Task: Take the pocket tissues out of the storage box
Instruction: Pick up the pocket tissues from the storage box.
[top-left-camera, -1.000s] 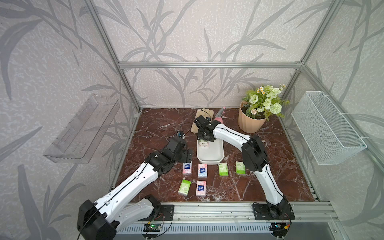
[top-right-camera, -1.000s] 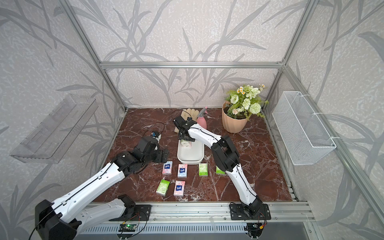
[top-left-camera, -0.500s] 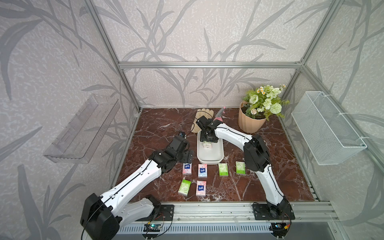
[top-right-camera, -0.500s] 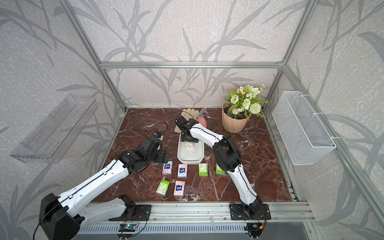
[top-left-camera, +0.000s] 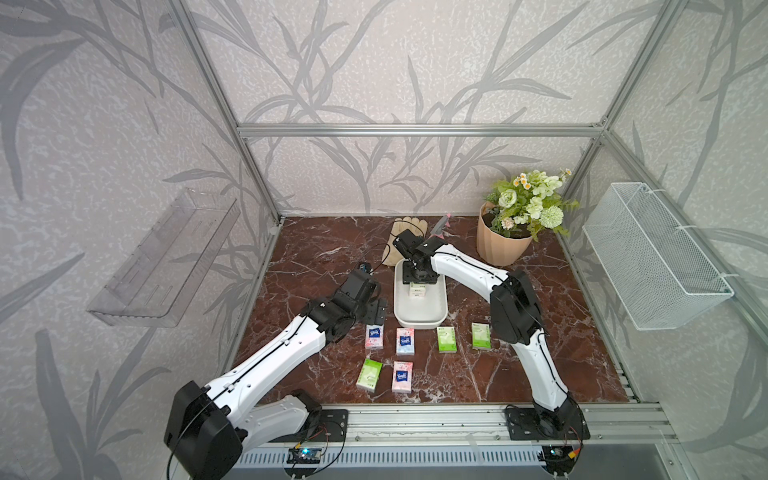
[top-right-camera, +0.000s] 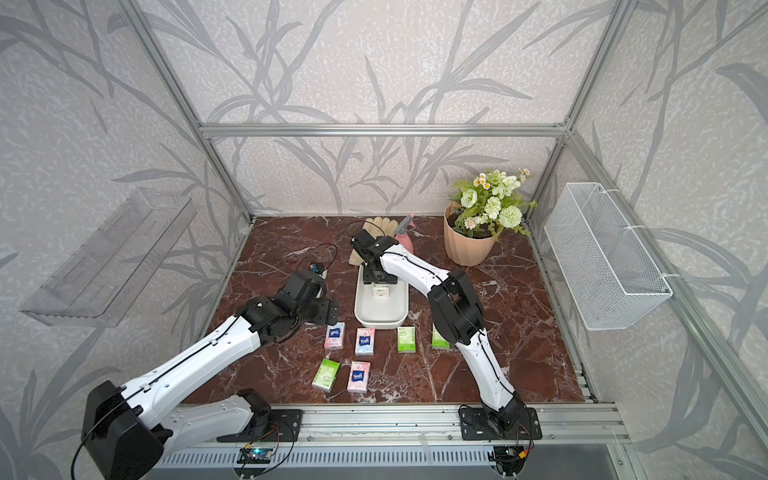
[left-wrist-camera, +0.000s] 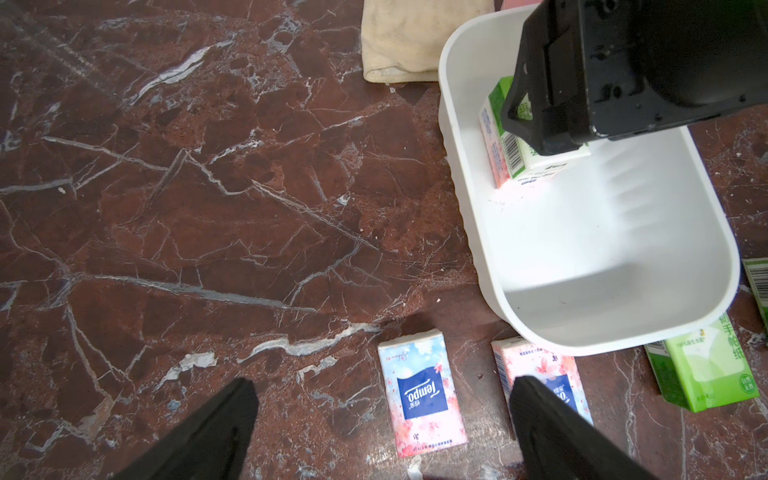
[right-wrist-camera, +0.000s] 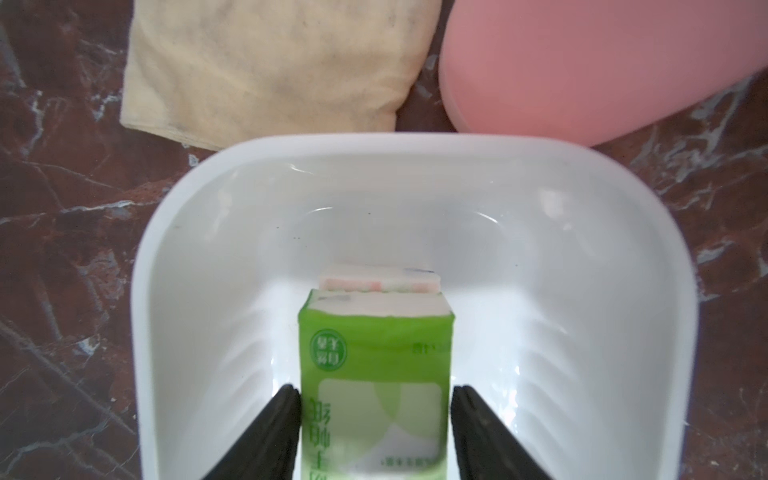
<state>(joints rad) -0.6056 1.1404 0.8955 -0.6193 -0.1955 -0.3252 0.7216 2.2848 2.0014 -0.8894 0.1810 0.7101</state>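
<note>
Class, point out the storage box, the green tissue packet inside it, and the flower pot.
storage box (top-left-camera: 420, 310): in a top view, on its bare floor.
green tissue packet (right-wrist-camera: 376, 353): right wrist view, on its green face.
flower pot (top-left-camera: 496, 249): in a top view, on its peach wall.

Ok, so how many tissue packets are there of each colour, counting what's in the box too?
Green packets: 4 (3 on the table, 1 in the box)
Pink packets: 4 (3 on the table, 1 in the box under the green packet)
Total: 8
</note>
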